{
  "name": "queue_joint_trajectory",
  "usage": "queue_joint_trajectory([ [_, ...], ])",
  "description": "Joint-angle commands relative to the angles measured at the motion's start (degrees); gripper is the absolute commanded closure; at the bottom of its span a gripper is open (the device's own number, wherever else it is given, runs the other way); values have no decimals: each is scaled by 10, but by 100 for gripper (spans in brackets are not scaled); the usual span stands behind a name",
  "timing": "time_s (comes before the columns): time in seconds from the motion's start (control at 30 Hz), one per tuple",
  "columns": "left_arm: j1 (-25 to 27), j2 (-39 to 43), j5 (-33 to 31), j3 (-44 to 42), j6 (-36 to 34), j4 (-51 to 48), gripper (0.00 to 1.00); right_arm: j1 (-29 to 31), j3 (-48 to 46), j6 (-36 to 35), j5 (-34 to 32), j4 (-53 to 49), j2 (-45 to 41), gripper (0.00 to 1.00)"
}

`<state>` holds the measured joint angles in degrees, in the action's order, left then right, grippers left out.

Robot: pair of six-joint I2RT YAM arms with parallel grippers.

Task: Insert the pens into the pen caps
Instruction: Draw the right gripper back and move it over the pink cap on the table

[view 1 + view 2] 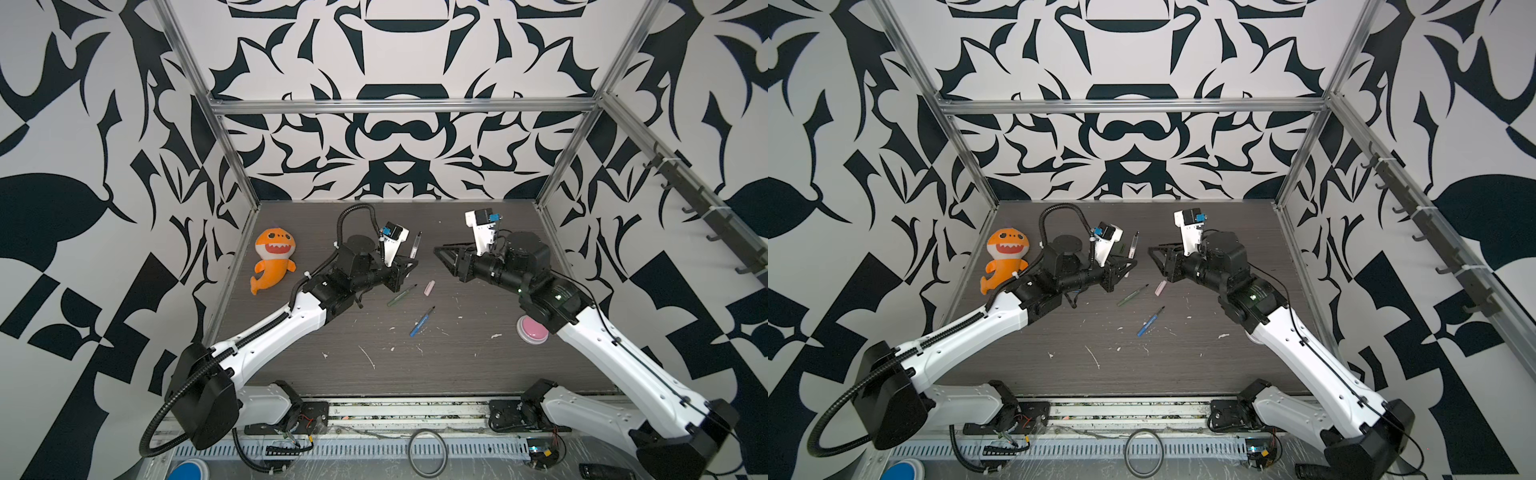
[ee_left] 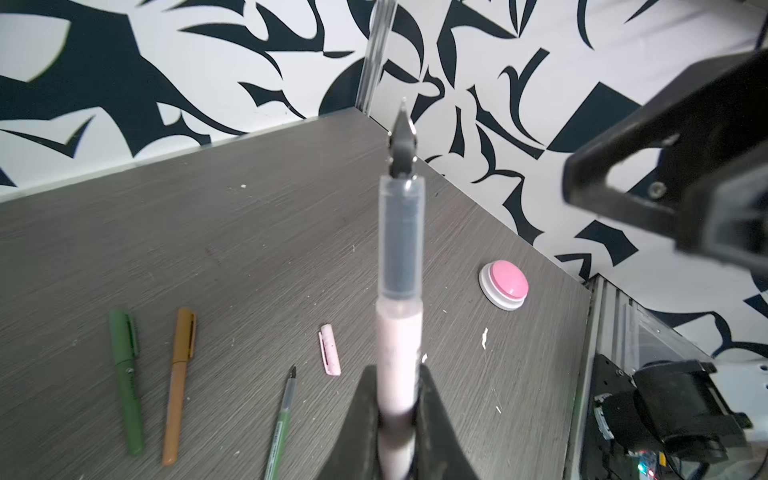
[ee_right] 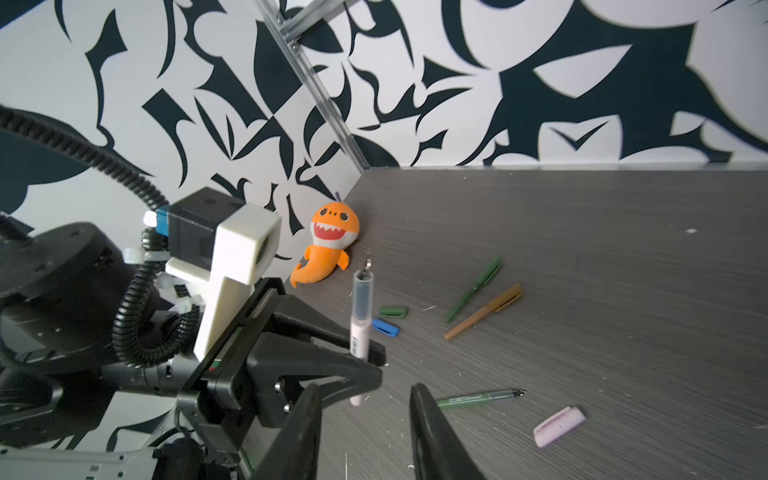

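**Left to right, in both top views.** The left gripper (image 1: 409, 266) is shown clamped tight on the lower barrel of the white-pink pen (image 1: 415, 245). In the left wrist view the barrel (image 2: 399, 249) is seen pinched between the two dark fingers (image 2: 365, 403). The pen's long axis is held close to upright, with the dark nib uppermost and the nib section left uncovered.

The matching pale pink cap (image 1: 429, 287) lies flat on the table (image 1: 457, 374), below the level of the nib and toward the front. It rests between the two grippers and apart from both. An uncapped green pen (image 1: 401, 295) is seen near it on the left-gripper side, not touching. The cap's long axis runs obliquely across the table, so it is set far off the pen's upright axis. Which end of the cap is the open one cannot be told.

The right gripper (image 1: 440, 253) is shown with its jaws parted and nothing between them; in the right wrist view it (image 3: 365, 432) faces the held pen (image 3: 360, 307). It is judged the nearer free tool to the cap (image 3: 559, 426). The coming move is therefore taken to turn on lifting the cap and bringing its axis into line with the pen above the nib.
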<state>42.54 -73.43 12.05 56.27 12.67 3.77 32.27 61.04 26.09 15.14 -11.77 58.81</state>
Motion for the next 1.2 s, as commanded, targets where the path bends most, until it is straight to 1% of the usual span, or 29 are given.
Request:
queue_joint_trajectory([
  [0.0,2,48,-40,-27,6,57,92,-6,7,-39,-103,-55,-8,60],
  [0.1,1,69,-26,-48,-13,90,91,-8,-16,-39,-153,-86,30,58],
  [0.2,2,86,-15,-65,-20,115,91,-8,-17,-37,-169,-125,95,54],
  [0.27,2,93,-10,-71,-20,124,91,-8,-8,-40,-162,-141,147,51],
  [0.3,2,94,-11,-71,-20,124,91,-8,-5,-40,-158,-141,168,47],
  [0.33,3,95,-11,-69,-20,122,91,-7,-3,-42,-158,-139,190,40],
  [0.37,3,95,-11,-67,-20,118,91,-7,2,-44,-167,-139,212,27],
  [0.4,3,96,-13,-65,-20,113,91,-6,8,-44,-174,-140,230,26],
  [0.6,3,103,-21,-63,-26,108,91,-6,48,-58,-197,-133,348,25],
  [0.73,3,107,-25,-62,-34,101,91,-7,77,-69,-186,-137,412,28],
  [0.93,4,105,-18,-61,-33,100,92,-7,100,-69,-176,-130,462,28],
  [1.17,5,102,-16,-60,-33,98,92,-7,88,-66,-182,-126,477,30],
])
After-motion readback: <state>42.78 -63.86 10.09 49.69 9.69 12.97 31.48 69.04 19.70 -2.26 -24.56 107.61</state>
